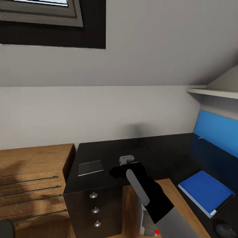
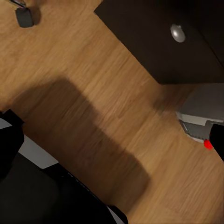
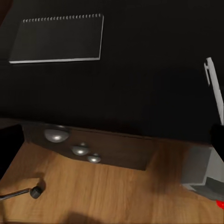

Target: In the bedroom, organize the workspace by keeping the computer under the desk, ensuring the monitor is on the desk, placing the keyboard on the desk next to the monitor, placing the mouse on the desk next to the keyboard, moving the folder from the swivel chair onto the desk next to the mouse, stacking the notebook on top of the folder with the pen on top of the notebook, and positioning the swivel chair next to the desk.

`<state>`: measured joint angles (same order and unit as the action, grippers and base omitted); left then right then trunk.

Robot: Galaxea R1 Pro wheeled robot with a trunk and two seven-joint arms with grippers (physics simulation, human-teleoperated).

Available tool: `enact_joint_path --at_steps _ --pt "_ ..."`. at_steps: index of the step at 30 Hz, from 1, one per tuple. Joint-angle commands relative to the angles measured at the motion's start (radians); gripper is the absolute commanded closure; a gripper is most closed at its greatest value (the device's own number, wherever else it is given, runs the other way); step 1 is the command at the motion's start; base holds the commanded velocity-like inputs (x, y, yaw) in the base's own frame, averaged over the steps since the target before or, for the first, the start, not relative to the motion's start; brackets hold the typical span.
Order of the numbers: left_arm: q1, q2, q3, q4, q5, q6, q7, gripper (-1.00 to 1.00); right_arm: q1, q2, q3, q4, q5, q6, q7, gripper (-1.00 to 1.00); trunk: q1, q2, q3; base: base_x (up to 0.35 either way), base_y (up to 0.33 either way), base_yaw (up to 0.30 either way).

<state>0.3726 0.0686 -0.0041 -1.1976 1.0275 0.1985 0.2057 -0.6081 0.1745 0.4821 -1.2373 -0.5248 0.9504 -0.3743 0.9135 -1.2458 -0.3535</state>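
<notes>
- My right claw (image 1: 127, 160) hangs over the desk (image 1: 138, 148), near its front edge. From the head camera I see only its grey knuckle above a black wrist, so I cannot tell how far the fingers are spread or whether they hold anything.
- In the right wrist camera a thin silver-white pen (image 3: 213, 88) stands close to the lens. I cannot tell whether the claw grips it or whether it lies on the desk.
- The notebook (image 1: 90, 167) lies flat on the desk, just left of the claw. It is thin and dark grey, looks almost black in the glossy top, and has a spiral binding along one long edge in the right wrist camera (image 3: 58, 39).
- The folder (image 1: 205, 191) lies flat on the right wing of the desk, well apart from the notebook. It is bright blue, with a pale edge and a dark strip along its near side.
- The mouse (image 1: 225, 228), a small dark oval, sits on the desk just in front of the folder.
- Under the desk, below the claw, the grey computer (image 1: 148, 223) stands on the wood floor with its red dot showing (image 2: 200, 117).
- A black drawer unit (image 1: 96, 208) with round silver knobs sits under the left end of the desk, and a light wood dresser (image 1: 33, 178) stands beside it.
- I cannot tell the state of my left claw from these cameras.
</notes>
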Motion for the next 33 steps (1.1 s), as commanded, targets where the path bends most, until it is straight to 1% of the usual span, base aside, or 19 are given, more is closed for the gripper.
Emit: enact_joint_path --at_steps 1,10,14,18,27,33 --pt "0.000 0.000 0.000 -0.002 0.008 0.003 0.006 -1.00 -0.001 0.000 0.001 -0.001 -0.011 0.002 -0.010 -1.00 0.000 -0.001 -0.001 0.000 0.000 0.280" --pt "0.001 0.001 -0.001 0.005 0.004 0.000 0.007 -1.00 -0.001 0.000 0.001 0.009 -0.010 0.000 -0.011 -1.00 0.000 -0.001 -0.001 0.000 0.000 0.280" --pt "0.002 0.002 -0.001 0.014 0.005 -0.020 0.004 -1.00 -0.007 0.000 0.001 0.021 -0.009 -0.002 -0.011 -1.00 0.000 -0.001 -0.001 0.029 -0.030 0.280" --pt "0.002 0.002 -0.001 0.020 0.005 -0.034 0.003 -1.00 -0.008 0.000 0.001 0.024 -0.009 -0.002 -0.011 -1.00 0.000 -0.001 -0.001 0.197 -0.204 0.280" --pt "0.011 0.010 0.001 0.027 0.008 -0.032 -0.005 -1.00 -0.009 0.000 0.000 0.024 -0.009 -0.004 -0.011 -1.00 0.000 -0.001 -0.001 0.242 -0.248 0.280" --pt "0.011 0.010 0.000 0.040 0.005 -0.034 0.003 -1.00 -0.009 0.000 0.000 0.024 -0.008 -0.004 -0.011 -1.00 0.000 -0.001 -0.001 0.198 -0.192 0.280"
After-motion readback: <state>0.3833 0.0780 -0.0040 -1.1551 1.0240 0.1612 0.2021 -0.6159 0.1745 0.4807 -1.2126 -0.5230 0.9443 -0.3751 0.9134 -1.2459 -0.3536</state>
